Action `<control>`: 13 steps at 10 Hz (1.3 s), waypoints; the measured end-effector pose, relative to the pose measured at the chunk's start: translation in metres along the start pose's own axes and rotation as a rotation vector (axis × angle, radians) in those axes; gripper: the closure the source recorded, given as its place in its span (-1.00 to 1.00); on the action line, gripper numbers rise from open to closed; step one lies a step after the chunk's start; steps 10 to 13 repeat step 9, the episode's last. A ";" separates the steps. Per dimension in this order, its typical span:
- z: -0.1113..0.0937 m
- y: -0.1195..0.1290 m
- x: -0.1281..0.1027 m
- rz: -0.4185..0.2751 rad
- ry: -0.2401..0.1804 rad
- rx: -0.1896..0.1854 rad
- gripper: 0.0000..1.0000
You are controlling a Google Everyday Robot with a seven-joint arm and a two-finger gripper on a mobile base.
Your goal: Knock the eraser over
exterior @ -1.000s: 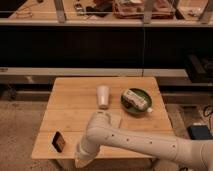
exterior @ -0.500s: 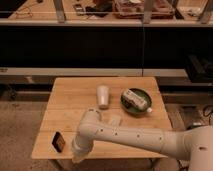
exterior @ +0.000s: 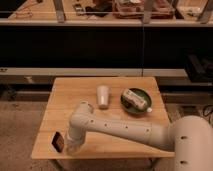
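- the gripper sits low at the front left part of the table, at the end of the pale arm, just to the right of the eraser.
- whether it touches the eraser i cannot tell.
- the eraser stands upright near the front left corner of the table, a small black slab with its orange-brown face turned toward the camera.
- the arm runs from the big rounded body at the lower right, along the front of the table to a bent joint, then drops down toward the gripper.
- the wooden table is light brown and carries everything else here.
- a white cup stands upside down near the middle of the table, well apart from the eraser and behind the arm.
- a dark green bowl rests to the right of the cup, near it but not touching.
- a pale wrapped packet lies in the bowl, slanting across it.
- behind the table runs a dark counter front, and above it a shelf with blurred items on top that i cannot make out.
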State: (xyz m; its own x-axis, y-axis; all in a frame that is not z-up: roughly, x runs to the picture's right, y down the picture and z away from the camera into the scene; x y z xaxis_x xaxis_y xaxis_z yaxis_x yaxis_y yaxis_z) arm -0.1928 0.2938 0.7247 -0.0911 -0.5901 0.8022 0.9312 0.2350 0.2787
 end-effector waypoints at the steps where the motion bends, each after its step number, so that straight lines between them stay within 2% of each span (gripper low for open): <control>1: 0.000 -0.013 0.005 0.020 -0.001 0.016 0.91; 3: -0.006 -0.051 0.014 0.088 -0.027 0.070 0.91; 4: -0.010 -0.070 0.021 0.128 -0.027 0.079 0.91; 6: -0.015 -0.074 0.034 0.181 -0.003 0.072 0.91; 13: -0.014 -0.075 0.033 0.179 -0.003 0.071 0.91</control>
